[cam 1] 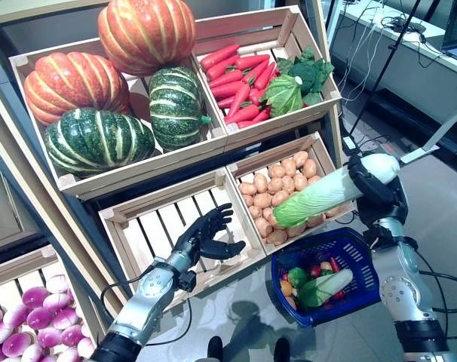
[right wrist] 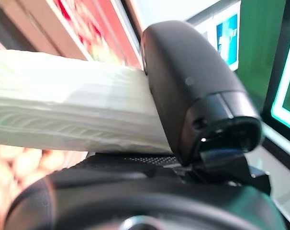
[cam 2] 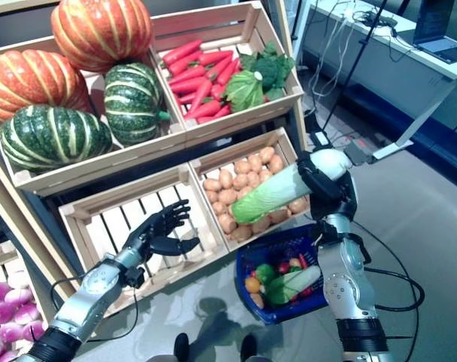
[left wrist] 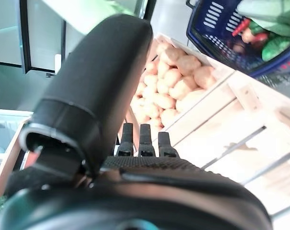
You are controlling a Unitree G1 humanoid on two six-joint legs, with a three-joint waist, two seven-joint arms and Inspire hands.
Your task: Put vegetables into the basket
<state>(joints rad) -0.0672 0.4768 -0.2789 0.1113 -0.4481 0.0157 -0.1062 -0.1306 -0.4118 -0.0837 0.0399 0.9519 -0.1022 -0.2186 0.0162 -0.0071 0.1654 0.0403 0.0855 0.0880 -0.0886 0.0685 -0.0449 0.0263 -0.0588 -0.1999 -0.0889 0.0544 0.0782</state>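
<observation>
Napa cabbage (cam 1: pixel 323 197) clamped in right hand (cam 1: pixel 374 181), white stem end in the grip, leafy tip out over the potato crate (cam 1: pixel 319 151), above the blue basket (cam 1: pixel 341 253). Left hand (cam 1: pixel 206 237) empty, fingers spread, over the bare crate beside the potato crate.

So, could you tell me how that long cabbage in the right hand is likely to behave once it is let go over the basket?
The cabbage juts out sideways from the right hand without drooping, so it is probably fairly stiff. It looks longer than the free room in the blue basket, so it may end up lying across what is already inside. Its rounded shape suggests it could roll.
</observation>
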